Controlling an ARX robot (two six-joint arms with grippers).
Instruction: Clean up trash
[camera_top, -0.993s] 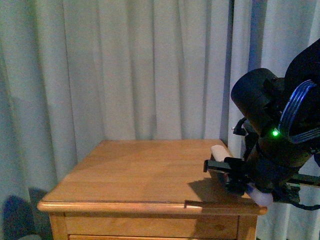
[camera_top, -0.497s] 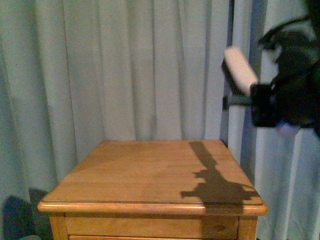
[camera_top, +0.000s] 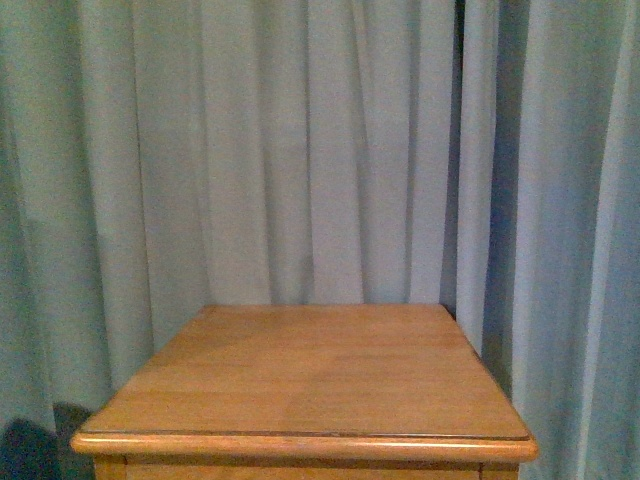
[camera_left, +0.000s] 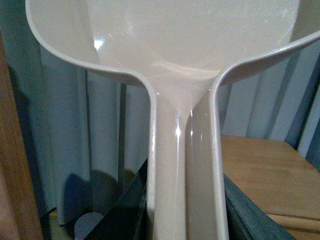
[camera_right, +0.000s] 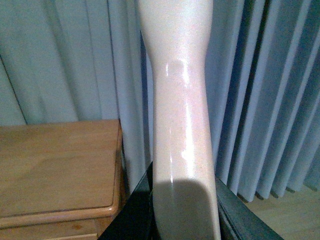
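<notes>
The trash is nowhere to be seen. None shows in the dustpan (camera_left: 165, 45) out past the left gripper (camera_left: 185, 220), whose jaws are closed on its stem. The right gripper (camera_right: 182, 210) has its jaws pinching a beige handle (camera_right: 180, 100). Best to keep the pan level.

The left gripper (camera_left: 185, 215) shows two flat, dark fingers (camera_left: 122, 215) with a grey-teal sheen and straight slanted edges, and the right gripper (camera_right: 184, 212) shows matte black, wedge-shaped fingers (camera_right: 134, 212).

Smooth honey-coloured wooden tabletop (camera_top: 300, 370)
</notes>
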